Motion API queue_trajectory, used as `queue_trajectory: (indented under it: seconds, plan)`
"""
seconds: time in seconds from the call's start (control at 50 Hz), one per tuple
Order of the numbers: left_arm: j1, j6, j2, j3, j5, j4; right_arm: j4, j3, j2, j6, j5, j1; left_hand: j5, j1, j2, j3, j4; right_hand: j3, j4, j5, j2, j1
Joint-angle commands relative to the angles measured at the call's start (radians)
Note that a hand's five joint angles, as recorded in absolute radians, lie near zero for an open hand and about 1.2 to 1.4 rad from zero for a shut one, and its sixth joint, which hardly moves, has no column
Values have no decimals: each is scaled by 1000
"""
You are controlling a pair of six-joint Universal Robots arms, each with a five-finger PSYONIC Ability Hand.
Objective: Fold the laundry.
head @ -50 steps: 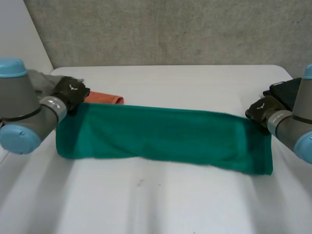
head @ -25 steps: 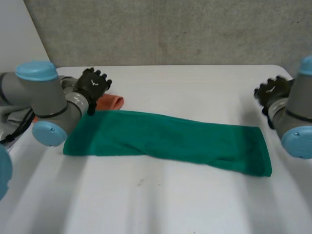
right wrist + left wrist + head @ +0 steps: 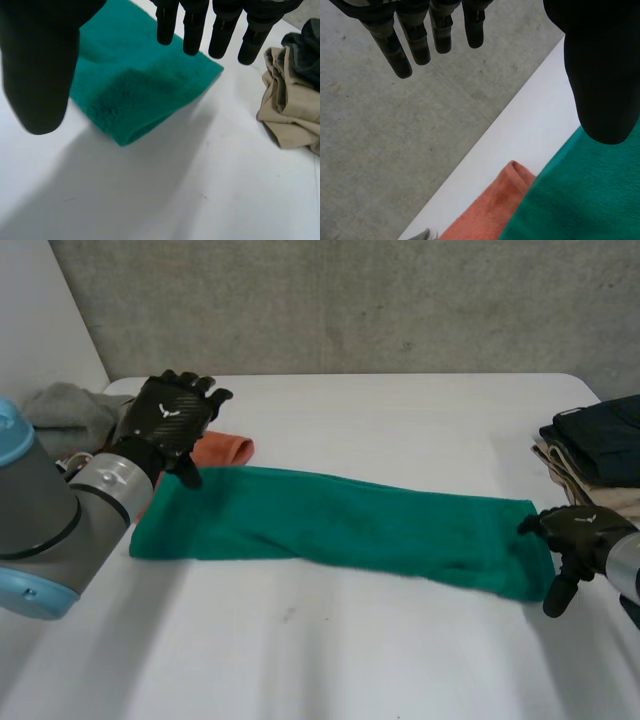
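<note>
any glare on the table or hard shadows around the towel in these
Head view: no glare on the white table; the green towel throws just a thin soft shadow along its near edge. Right wrist view: the beige clothes cast a faint, soft-edged shadow. Left wrist view: the table is evenly lit, no hot spots.

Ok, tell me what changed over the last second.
Both hands let go of the green towel. The left hand lifted off its far left corner; the right hand drew back towards the robot, beside the right end. Both open. The orange cloth stayed put.
</note>
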Motion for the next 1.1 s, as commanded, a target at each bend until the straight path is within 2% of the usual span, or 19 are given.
queue_trajectory:
  seconds: [0.02, 0.04, 0.08, 0.16, 0.26, 0.36, 0.46, 0.54, 0.6, 0.66, 0.74, 0.84, 0.92, 0.98, 1.02, 1.04, 1.06, 1.08, 1.1]
  plan:
    - [-9, 4, -19, -10, -2, 7, -175, 30, 101, -27, 23, 9, -48, -18, -27, -31, -26, 291, 293, 288, 292, 294]
    - [-11, 4, -21, -10, -2, 7, -180, 27, 110, -32, 26, 11, -48, -18, -27, -31, -26, 475, 478, 472, 477, 479]
    - [-11, 4, -21, -13, -3, 7, -189, 25, 121, -41, 32, 8, -48, -18, -27, -31, -26, 1102, 1104, 1099, 1103, 1106]
    - [-11, 4, -13, -19, -5, 7, -229, 62, 60, -77, 75, -23, -48, -18, -27, -31, -26, 1105, 1108, 1103, 1107, 1109]
    - [4, 1, 27, -41, -8, 5, -318, 94, -104, -150, 29, -190, -48, -18, -27, -31, -26, 1105, 1108, 1103, 1107, 1109]
    - [30, -8, 56, -59, -6, 4, -186, 38, -91, -261, -87, -351, -48, -18, -27, -31, -26, 1105, 1108, 1103, 1107, 1109]
    - [60, -36, 87, -97, 0, 1, -109, -71, -2, -423, -130, -365, -48, -18, -27, -31, -26, 1105, 1108, 1103, 1107, 1109]
    - [87, -62, 110, -131, 7, 1, -83, -171, 29, -563, -39, -217, -48, -18, -27, -31, -26, 1105, 1108, 1103, 1107, 1109]
    - [101, -71, 119, -140, 12, 1, -111, -226, 20, -542, 12, -80, -48, -18, -27, -31, -26, 1105, 1108, 1103, 1107, 1109]
    - [118, -85, 133, -140, 17, 2, -160, -265, 14, -518, 9, 75, -48, -18, -27, -31, -26, 1105, 1108, 1103, 1107, 1109]
    - [135, -108, 153, -133, 14, 2, -285, -311, 52, -495, -64, 296, -48, -18, -27, -31, -26, 1105, 1108, 1103, 1107, 1109]
    - [141, -149, 188, -128, 12, -2, -428, -357, 196, -482, -248, 574, -48, -18, -27, -31, -26, 1105, 1108, 1103, 1107, 1109]
    - [139, -168, 202, -136, 15, -2, -465, -396, 317, -482, -331, 704, -48, -18, -27, -31, -26, 1105, 1108, 1103, 1107, 1109]
    - [136, -172, 200, -140, 15, -1, -465, -429, 386, -477, -339, 755, -48, -18, -27, -31, -26, 1105, 1108, 1103, 1107, 1109]
    - [135, -172, 196, -140, 15, -1, -456, -470, 446, -475, -298, 781, -48, -18, -27, -31, -26, 1094, 1096, 1091, 1095, 1097]
    - [133, -171, 191, -139, 15, -1, -451, -484, 462, -475, -269, 785, -48, -18, -27, -31, -26, 815, 817, 812, 816, 818]
    - [129, -168, 182, -136, 15, -2, -439, -505, 480, -472, -194, 787, -48, -18, -27, -31, -26, 42, 44, 39, 43, 45]
    - [126, -168, 176, -134, 15, -2, -433, -513, 482, -472, -152, 785, -48, -18, -27, -31, -26, -116, -114, -119, -115, -113]
    - [121, -168, 173, -134, 15, -2, -427, -519, 480, -469, -109, 782, -48, -18, -27, -31, -26, -116, -114, -119, -115, -113]
